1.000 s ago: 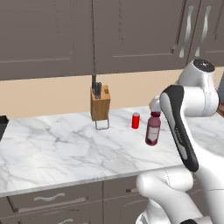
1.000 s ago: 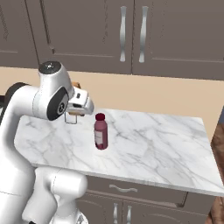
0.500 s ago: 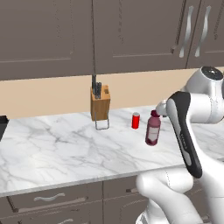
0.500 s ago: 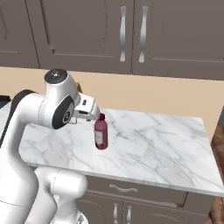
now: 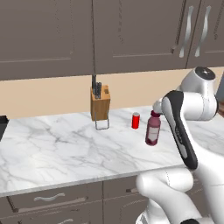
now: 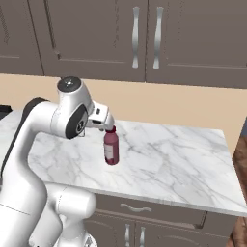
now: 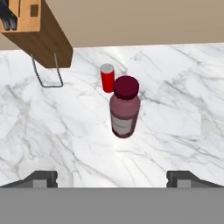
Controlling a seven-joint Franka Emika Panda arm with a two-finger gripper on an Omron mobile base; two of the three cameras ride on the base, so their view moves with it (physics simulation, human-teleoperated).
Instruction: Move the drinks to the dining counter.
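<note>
Maroon bottle [image 7: 124,112] upright on the marble counter [image 5: 52,151], dark-red cap on, pale label facing the hand camera but too small to read. No brand or lettering legible on the small red can [image 7: 107,78] either, upright just behind the bottle and apart from it. Wooden knife block [image 5: 100,103] further along the counter from the bottle, against the tan wall, wire stand at its foot. Gripper [image 7: 112,178] spread wide, empty, poised above and short of the bottle, fingertips [image 7: 43,178] framing it from a distance in the hand view. Compared with a second ago: arm swung nearer the bottle, wrist now just beside its cap in the right base view; bottle, can and knife block unmoved; jaws a shade wider.
</note>
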